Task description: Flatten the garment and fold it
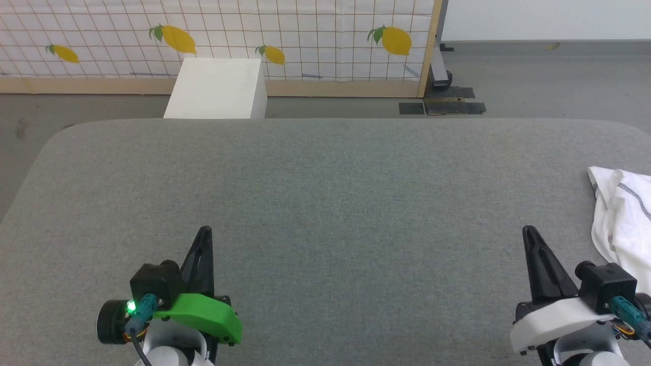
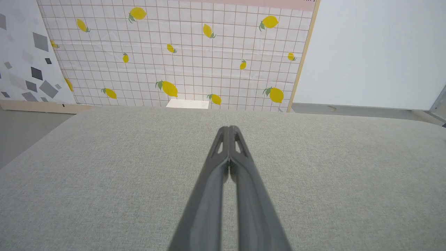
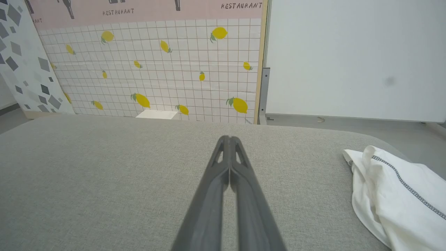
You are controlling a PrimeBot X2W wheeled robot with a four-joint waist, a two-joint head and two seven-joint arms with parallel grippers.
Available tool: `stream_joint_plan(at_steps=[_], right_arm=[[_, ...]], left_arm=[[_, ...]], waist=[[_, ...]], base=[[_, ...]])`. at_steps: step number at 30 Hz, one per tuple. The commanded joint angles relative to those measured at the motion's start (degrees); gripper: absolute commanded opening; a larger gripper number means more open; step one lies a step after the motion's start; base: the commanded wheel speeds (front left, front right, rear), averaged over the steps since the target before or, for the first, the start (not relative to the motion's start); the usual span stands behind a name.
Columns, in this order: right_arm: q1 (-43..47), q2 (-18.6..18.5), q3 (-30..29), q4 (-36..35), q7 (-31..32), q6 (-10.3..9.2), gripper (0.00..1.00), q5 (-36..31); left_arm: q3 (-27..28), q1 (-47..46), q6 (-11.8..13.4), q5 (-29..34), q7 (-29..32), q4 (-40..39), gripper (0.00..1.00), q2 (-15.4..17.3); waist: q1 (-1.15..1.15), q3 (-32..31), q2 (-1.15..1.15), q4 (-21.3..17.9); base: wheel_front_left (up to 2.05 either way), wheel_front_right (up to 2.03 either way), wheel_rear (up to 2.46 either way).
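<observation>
Currently closed and empty, left hand (image 1: 204, 230) and right hand (image 1: 528, 229) over grey bench (image 1: 325, 193) — garment (image 1: 618, 223) crumpled beside right hand.

Broad tabletop (image 1: 325, 193), covered edge to edge in flat grey woven cloth, with rounded far corners. Sits smooth and level, without wrinkles in the weave. Bears, at its right edge, the garment (image 1: 618, 223): white, thin, bunched into a loose crumpled heap (a dark dashed seam line crossing one raised fold). Rests directly on the grey cloth, well apart from the tabletop's middle, and runs off the right side of the head view.
</observation>
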Motion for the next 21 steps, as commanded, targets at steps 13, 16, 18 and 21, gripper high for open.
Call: stream_joint_plan(at_steps=[13, 16, 18, 21], right_arm=[[-1.19, 0.11, 0.85, -0.38, 1.25, -0.05, 0.0, -1.15], [-1.24, 0.12, 0.99, -0.4, 1.45, -0.05, 0.0, -1.29], [-1.28, 0.12, 1.08, -0.41, 1.59, -0.05, 0.0, -1.39], [-1.33, 0.13, 1.22, -0.43, 1.81, -0.05, 0.0, -1.54]], left_arm=[[0.7, 1.18, 0.74, 2.23, 1.87, -1.37, 0.0, -0.15], [0.81, 1.24, 0.82, 2.52, 2.2, -1.58, 0.0, -0.15], [0.88, 1.28, 0.88, 2.73, 2.43, -1.73, 0.0, -0.16], [1.0, 1.35, 0.98, 3.05, 2.79, -1.97, 0.0, -0.17]], waist=[[0.0, -0.04, 0.0, -0.01], [0.0, -0.04, 0.0, -0.02], [0.0, -0.05, 0.0, -0.02], [0.0, -0.06, 0.0, -0.02]], base=[[0.0, 0.0, 0.0], [0.0, 0.0, 0.0], [0.0, 0.0, 0.0], [0.0, 0.0, 0.0]])
